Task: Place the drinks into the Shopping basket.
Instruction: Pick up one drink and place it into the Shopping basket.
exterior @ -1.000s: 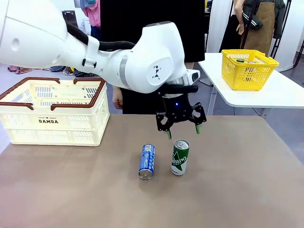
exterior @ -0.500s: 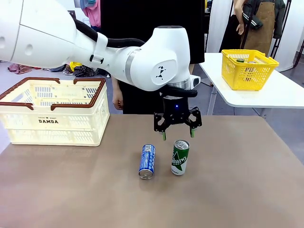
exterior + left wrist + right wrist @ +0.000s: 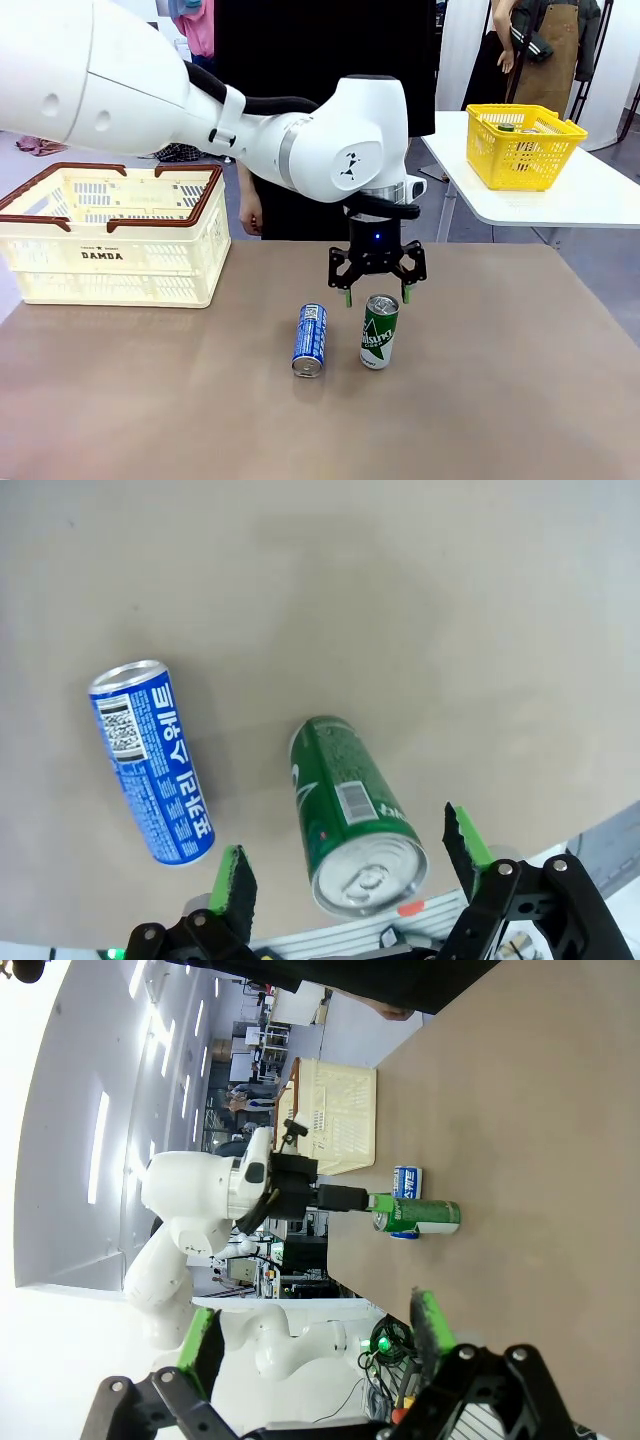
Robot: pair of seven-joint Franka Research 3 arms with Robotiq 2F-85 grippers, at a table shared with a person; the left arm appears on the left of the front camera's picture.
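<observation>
Cream plastic basket (image 3: 110,245), brown rim: left end of the table (image 3: 500,400), well apart from both cans. Yellow basket (image 3: 524,145), side table: small contents, unidentifiable. Green can (image 3: 380,333): upright, mid-table. Blue can (image 3: 310,340): lying just beside it. Left gripper (image 3: 377,295): pointing down over the green can's top, jaws wide apart, nothing held. Right gripper (image 3: 315,1335): jaws spread, nothing held.

Brown surface (image 3: 520,380) is seen across the foreground, w/ a person (image 3: 300,40) in black stood at its far edge. Beyond, far right, a white table (image 3: 590,195) is set apart from it. A yellow mesh basket (image 3: 524,147) is carried on that table; contents too small to be told.
</observation>
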